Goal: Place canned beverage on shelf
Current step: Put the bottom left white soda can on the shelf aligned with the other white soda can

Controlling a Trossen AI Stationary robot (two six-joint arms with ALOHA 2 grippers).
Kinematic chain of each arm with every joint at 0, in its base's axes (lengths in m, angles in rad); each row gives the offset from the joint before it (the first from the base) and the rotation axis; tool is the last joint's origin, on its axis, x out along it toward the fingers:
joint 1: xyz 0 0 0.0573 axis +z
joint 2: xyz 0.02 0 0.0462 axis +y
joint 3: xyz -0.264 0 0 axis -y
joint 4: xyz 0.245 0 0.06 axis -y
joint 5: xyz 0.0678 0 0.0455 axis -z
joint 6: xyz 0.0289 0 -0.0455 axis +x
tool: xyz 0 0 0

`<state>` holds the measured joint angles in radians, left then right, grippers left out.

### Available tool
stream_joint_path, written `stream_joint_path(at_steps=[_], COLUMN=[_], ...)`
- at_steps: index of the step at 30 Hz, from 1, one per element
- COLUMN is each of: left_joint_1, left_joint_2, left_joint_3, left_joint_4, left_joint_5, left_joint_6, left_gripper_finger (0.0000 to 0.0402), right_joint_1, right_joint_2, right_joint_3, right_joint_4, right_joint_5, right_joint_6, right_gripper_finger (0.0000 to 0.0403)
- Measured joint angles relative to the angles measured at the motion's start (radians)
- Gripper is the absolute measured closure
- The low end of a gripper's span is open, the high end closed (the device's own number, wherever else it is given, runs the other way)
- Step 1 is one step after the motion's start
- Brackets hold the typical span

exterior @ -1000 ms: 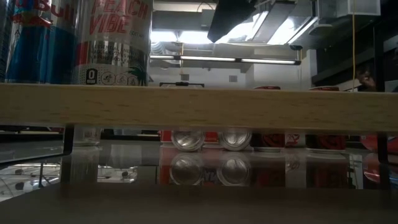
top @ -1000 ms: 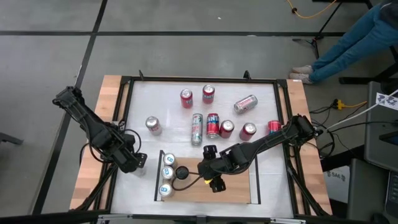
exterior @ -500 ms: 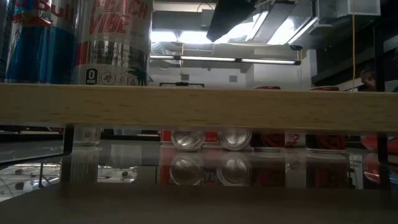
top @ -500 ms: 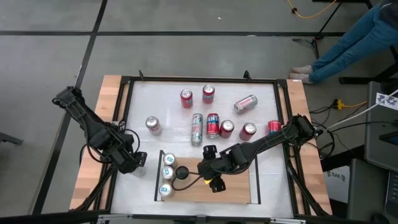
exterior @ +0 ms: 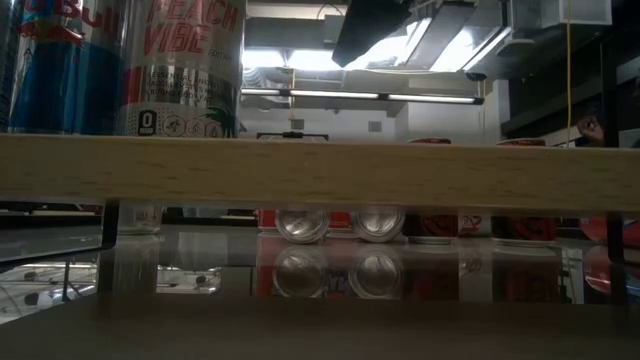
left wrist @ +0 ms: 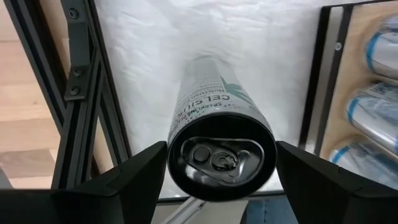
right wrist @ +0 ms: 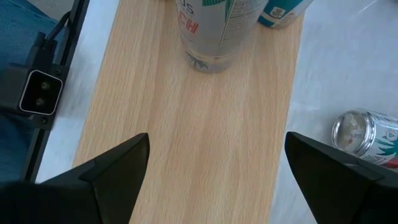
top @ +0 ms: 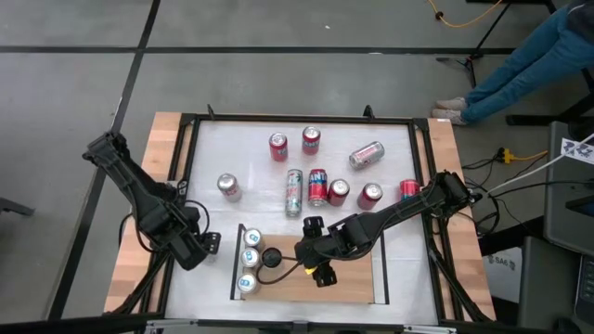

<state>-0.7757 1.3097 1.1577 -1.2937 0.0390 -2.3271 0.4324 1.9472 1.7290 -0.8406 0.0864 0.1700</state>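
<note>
My left gripper (top: 199, 247) (left wrist: 221, 167) is shut on a silver can with green print and a black top (left wrist: 214, 112), over the white table just left of the shelf. The shelf (top: 320, 281) is a light-wood panel with black rails at the table's near edge. Several cans (top: 251, 259) stand on its left end; they also show in the low view (exterior: 185, 65). My right gripper (top: 316, 266) (right wrist: 217, 162) is open and empty above the bare middle of the shelf (right wrist: 199, 124). My left gripper pinches the can's top end (left wrist: 173, 155) between its two fingers, one on either side just below the rim. The fingers come from above, pointing down along the can. The can hangs upright below them; whether its bottom rests on the table, I cannot tell.
Several red cans (top: 317, 186) stand on the far half of the table, along with a silver one (top: 228, 186). Three cans lie on their sides (top: 294, 192) (top: 367, 154). A person's legs (top: 529, 51) show beyond the far right corner. The shelf's right part is bare wood.
My left gripper has gone a little toward the table's near edge, shut on the can. My right gripper has kept still.
</note>
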Motion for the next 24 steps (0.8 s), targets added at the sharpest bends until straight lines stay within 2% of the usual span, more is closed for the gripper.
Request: stream_joint_path(at_steps=[9, 16, 24], left_joint_1=[0.000, -0.001, 0.000], left_joint_2=[0.065, 0.097, 0.099], left_joint_3=[0.000, 0.000, 0.000], left_joint_4=[0.005, 0.002, -0.009], left_joint_5=[-0.003, -0.014, -0.057], left_joint_6=[0.011, 0.074, 0.220], left_gripper_finger=[0.0114, 0.0116, 0.0159], right_joint_1=[0.000, 0.000, 0.000], right_joint_2=[0.000, 0.000, 0.000], right_joint_3=[0.000, 0.000, 0.000], right_joint_4=[0.000, 0.000, 0.000], right_joint_5=[0.000, 0.000, 0.000], right_joint_6=[0.000, -0.001, 0.000], right_gripper_finger=[0.0040, 0.0040, 0.0040])
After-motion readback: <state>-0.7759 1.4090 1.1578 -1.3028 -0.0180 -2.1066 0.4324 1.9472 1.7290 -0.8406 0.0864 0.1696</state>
